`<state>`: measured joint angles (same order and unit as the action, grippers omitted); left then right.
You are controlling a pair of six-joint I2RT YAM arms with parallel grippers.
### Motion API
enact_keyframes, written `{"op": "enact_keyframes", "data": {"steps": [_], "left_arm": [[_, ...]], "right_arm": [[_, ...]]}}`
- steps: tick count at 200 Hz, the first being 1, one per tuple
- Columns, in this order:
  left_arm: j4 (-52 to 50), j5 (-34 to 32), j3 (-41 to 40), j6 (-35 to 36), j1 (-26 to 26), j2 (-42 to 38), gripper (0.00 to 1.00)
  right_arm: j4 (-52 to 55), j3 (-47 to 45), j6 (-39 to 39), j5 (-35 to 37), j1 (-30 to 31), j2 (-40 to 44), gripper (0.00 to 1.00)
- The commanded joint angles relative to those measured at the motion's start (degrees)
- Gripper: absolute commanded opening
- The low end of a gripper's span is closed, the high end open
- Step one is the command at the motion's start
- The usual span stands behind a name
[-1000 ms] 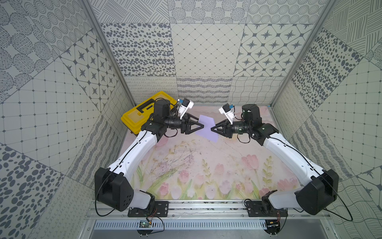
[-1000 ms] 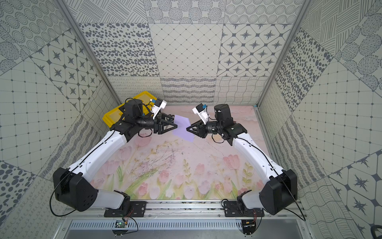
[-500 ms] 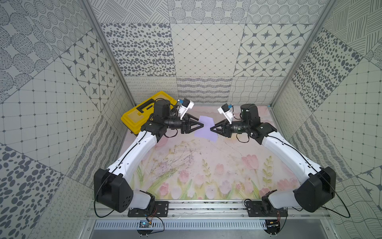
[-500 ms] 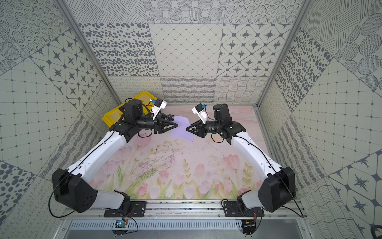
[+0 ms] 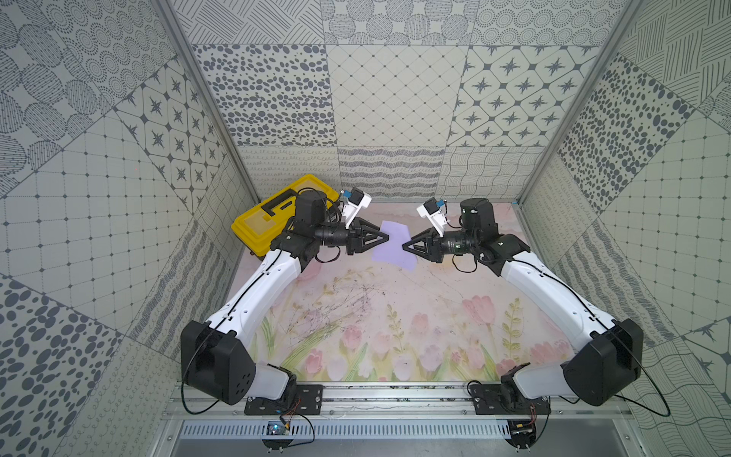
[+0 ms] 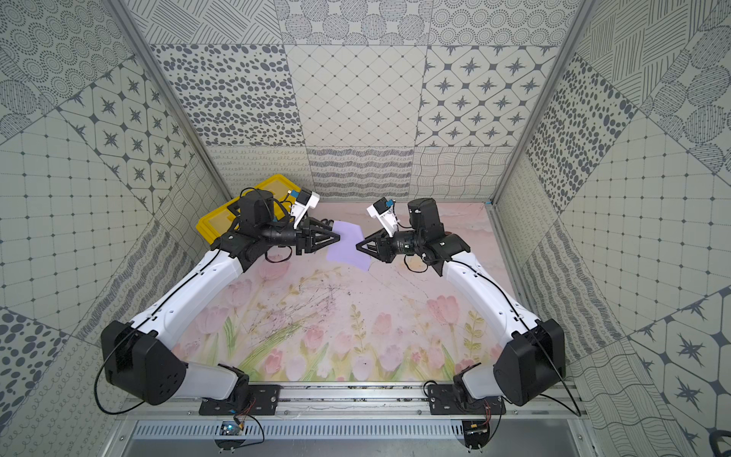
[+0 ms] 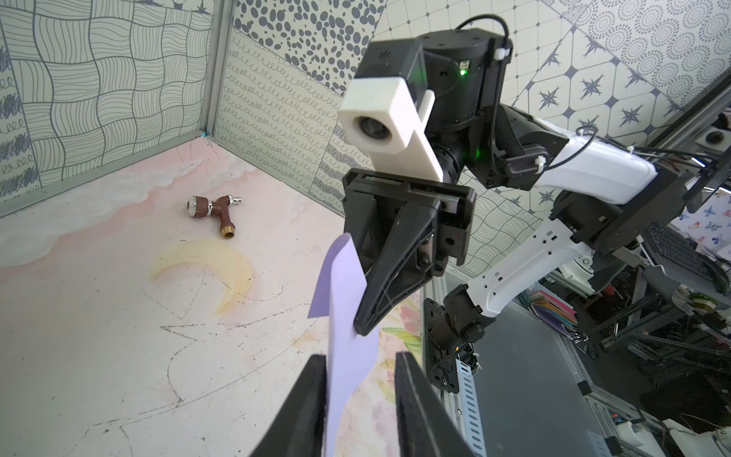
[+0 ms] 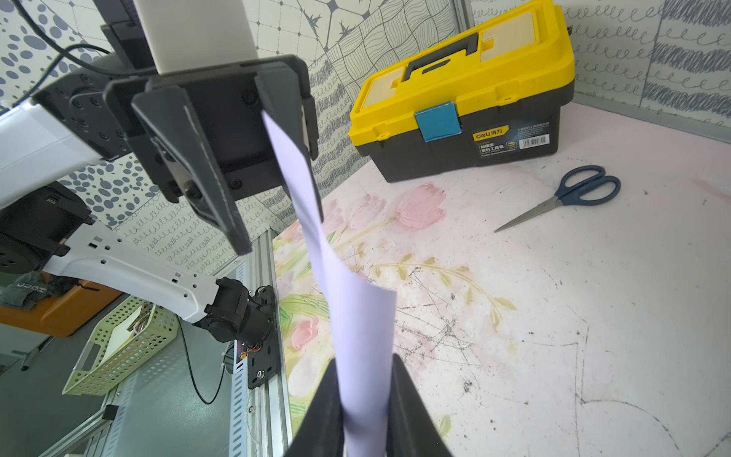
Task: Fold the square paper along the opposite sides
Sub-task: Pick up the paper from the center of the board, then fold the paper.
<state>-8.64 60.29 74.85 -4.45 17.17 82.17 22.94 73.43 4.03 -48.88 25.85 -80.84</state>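
The square paper point(image 5: 391, 245), light, floppy and crease-prone, is pinched at one edge by the right gripper point(image 5: 404, 247); the left gripper point(image 5: 387, 237) seemingly straddles the opposite edge, fingers narrowly apart.

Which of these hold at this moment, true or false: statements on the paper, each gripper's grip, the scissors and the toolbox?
1. The square paper hangs in the air between the two grippers. True.
2. The right gripper is shut on the paper. True.
3. The left gripper has its jaws pressed together on the paper. False: its fingers stand apart, with the paper's edge between them.
4. The scissors lie on the toolbox lid. False: they lie on the table, beside the yellow toolbox.
5. The toolbox is open. False: its lid is down, and the blue latch lies over the front.
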Motion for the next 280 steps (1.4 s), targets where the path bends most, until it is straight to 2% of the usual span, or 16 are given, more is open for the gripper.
{"op": "enact_keyframes", "data": {"steps": [1,44,57,59,85,90,113,125,134,153,183,216,240,262,280], "left_arm": [[0.2,-0.2,0.5,1.0,0.7,0.1,0.29],[0.1,-0.6,0.5,1.2,0.8,0.5,0.15],[-0.1,-0.9,0.6,1.2,0.7,0.7,0.06],[-0.2,-0.9,0.5,1.3,0.7,0.7,0.0],[-0.7,-1.8,0.6,1.6,0.9,0.8,0.0],[-0.7,-2.0,0.5,1.6,0.9,0.7,0.0],[-0.7,-3.3,0.3,1.6,1.0,-0.6,0.0],[-0.7,-3.6,0.0,1.5,0.9,-2.1,0.0],[-0.1,-3.5,-0.6,1.3,1.0,-3.4,0.0],[2.4,-3.0,-2.5,0.0,1.1,-6.5,0.0],[10.3,1.8,-5.7,-5.6,1.5,-9.8,0.0],[19.0,3.1,-8.4,-11.6,2.5,-12.3,0.0],[21.7,1.8,-9.4,-13.2,4.3,-14.5,0.0],[18.4,-1.8,-9.4,-10.8,5.7,-17.0,0.0],[16.1,-4.6,-9.9,-9.2,6.4,-19.2,0.0]], "right_arm": [[-1.4,1.5,-0.9,-0.7,0.5,0.4,0.22],[-1.2,1.6,-1.0,-0.6,0.7,0.4,0.22],[-1.2,1.6,-1.0,-0.7,0.8,0.4,0.22],[-1.2,1.6,-1.0,-0.7,0.8,0.4,0.22],[-1.2,1.5,-1.0,-0.4,0.7,0.6,0.24],[-1.2,1.5,-0.9,-0.3,0.7,0.6,0.28],[-1.2,1.4,-0.3,3.1,0.7,1.7,0.63],[-1.2,0.8,0.0,7.2,0.6,3.5,0.71],[-1.5,0.1,0.0,10.0,0.2,5.5,0.82],[-4.3,-3.0,1.0,10.6,-1.6,10.7,0.88],[-15.6,-10.8,4.6,-0.9,-4.6,17.9,0.89],[-19.3,-13.1,4.1,-5.0,-4.6,18.6,0.88],[-22.6,-13.8,4.3,-6.6,-4.6,18.3,0.83],[-23.7,-14.6,4.2,-2.5,-4.7,20.8,0.78],[-23.4,-15.6,4.8,8.9,-4.9,23.8,0.76]]}}
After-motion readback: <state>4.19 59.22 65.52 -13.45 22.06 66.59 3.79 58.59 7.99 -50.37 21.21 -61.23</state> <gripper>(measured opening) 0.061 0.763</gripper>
